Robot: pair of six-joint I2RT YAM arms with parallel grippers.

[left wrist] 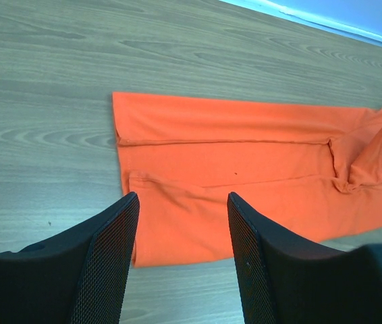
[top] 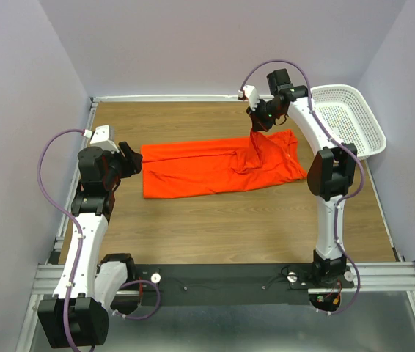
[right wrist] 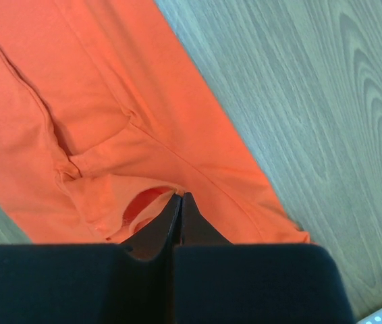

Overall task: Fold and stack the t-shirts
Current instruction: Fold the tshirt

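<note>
The t-shirt (top: 193,172) lies in a long strip across the far half of the table (top: 215,220). The right gripper (top: 254,132) is pinched tight on a peak of cloth near the shirt's right end, tenting it up. The left gripper (top: 136,160) hovers at the left end, fingers spread, holding nothing. A basket (top: 354,121) sits far right.

Pale lilac walls (top: 207,44), wood-grain table (top: 215,227), metal rail (top: 391,277) along near edge
</note>
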